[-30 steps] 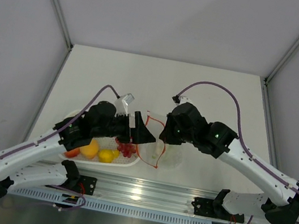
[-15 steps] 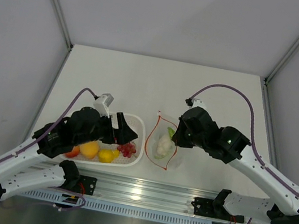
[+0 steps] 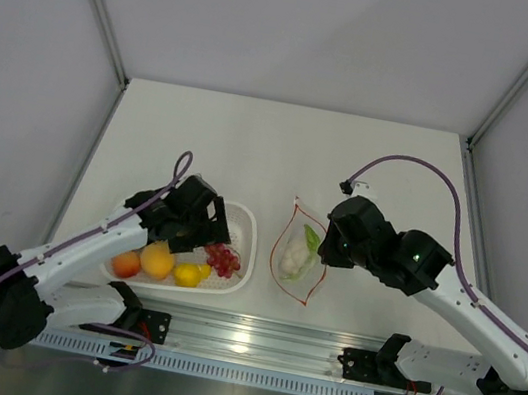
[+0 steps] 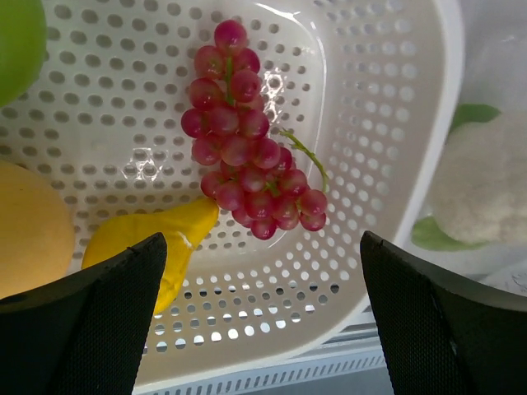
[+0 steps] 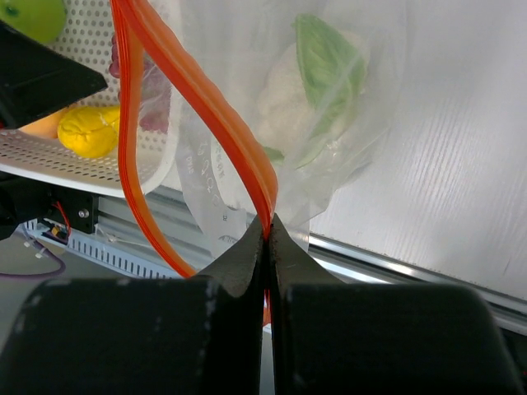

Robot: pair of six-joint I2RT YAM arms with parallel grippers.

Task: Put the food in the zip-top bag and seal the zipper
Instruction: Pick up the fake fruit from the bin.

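Your right gripper (image 5: 266,234) is pinched tight on the zipper (image 5: 198,99); your left gripper (image 4: 262,240) is spread wide, holding nothing.
The bag (image 3: 310,276) lies right of centre in the top view, mouth gaping, with the cauliflower (image 3: 292,256) inside. The grapes (image 4: 247,156) lie in the basket (image 4: 387,123), mid-frame in the left wrist view, just above that gripper's gap.

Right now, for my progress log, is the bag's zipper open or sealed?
Open: the zipper gapes as a wide red-orange loop in the top view; the right gripper pinches just one spot.
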